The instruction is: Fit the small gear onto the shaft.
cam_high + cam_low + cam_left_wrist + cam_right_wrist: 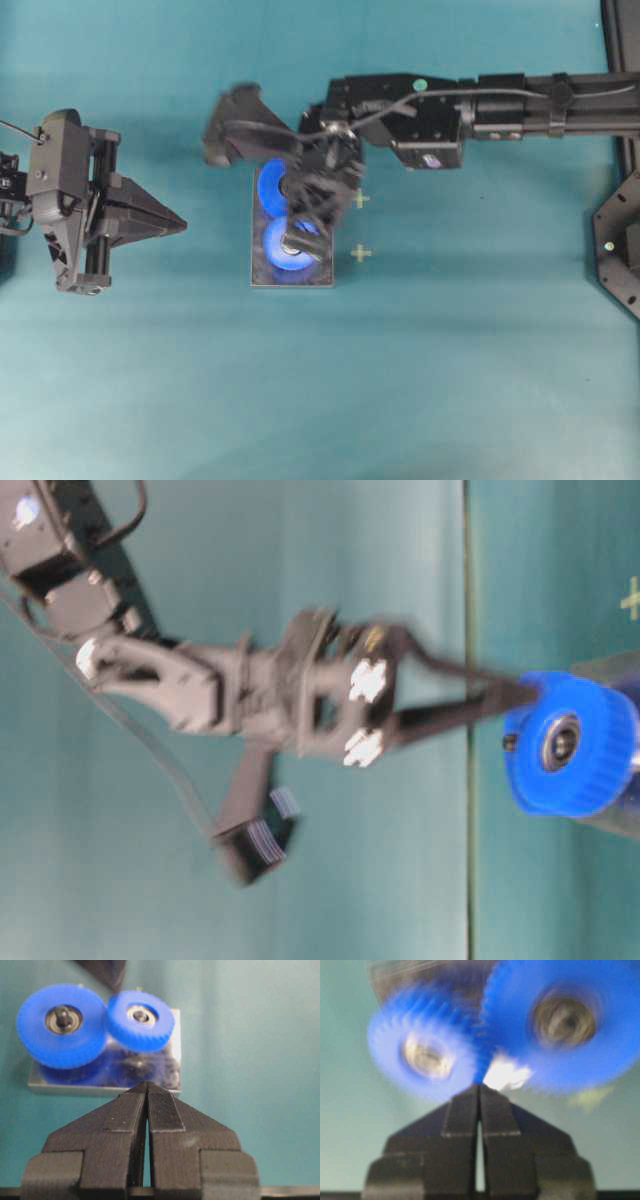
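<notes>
Right now I see the small gear [141,1020] sitting on the plate [176,1050] beside the large gear [61,1024], teeth apparently touching, its hub seemingly over the shaft, which I cannot see. My right claw [480,1091] is pinched shut on nothing, tips just short of where the two gears meet; it is the nearer arm. The left claw [147,1091] is also closed and empty, well back from the plate. Right wrist view is blurred, so whether the gear is fully seated I cannot tell.
</notes>
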Robot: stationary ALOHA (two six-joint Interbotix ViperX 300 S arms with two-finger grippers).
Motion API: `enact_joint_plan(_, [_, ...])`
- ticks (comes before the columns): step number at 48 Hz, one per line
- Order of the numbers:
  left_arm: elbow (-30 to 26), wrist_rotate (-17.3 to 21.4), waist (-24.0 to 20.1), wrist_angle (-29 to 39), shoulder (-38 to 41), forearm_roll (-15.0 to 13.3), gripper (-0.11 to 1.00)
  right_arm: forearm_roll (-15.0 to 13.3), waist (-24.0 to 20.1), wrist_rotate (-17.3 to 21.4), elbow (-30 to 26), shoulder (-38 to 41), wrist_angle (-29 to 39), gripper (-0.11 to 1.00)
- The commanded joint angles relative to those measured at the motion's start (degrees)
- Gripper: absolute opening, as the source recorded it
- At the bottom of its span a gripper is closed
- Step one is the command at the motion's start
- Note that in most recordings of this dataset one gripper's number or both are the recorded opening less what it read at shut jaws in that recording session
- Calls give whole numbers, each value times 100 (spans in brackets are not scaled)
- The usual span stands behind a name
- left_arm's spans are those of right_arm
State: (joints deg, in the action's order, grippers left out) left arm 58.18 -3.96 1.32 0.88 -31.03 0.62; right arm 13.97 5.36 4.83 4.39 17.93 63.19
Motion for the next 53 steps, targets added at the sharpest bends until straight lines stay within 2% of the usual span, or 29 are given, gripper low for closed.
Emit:
enact_joint_plan(1, [-62,-9,9,-53,-44,18,0,70,-281,123,141,-237,-9,1])
enact_joint_plan(9, [-53,-9,9,-53,-44,18,0,-9,-237,334,132,-738,-62,1])
enact_joint_plan(19, [-53,0,9,-53,-26,18,0,-545,88,431,-378,-721,-352,1])
enact_joint_plan(21, [-44,0,9,-53,-35,18,0,-571,132,404,-466,-624,-360,1])
enact_joint_plan(36, [-53,0,9,-53,-53,18,0,-536,70,176,-1020,237,-211,1])
enact_joint_plan(53, [-44,0,9,-53,-53,18,0,-483,-79,246,-563,79,-18,1])
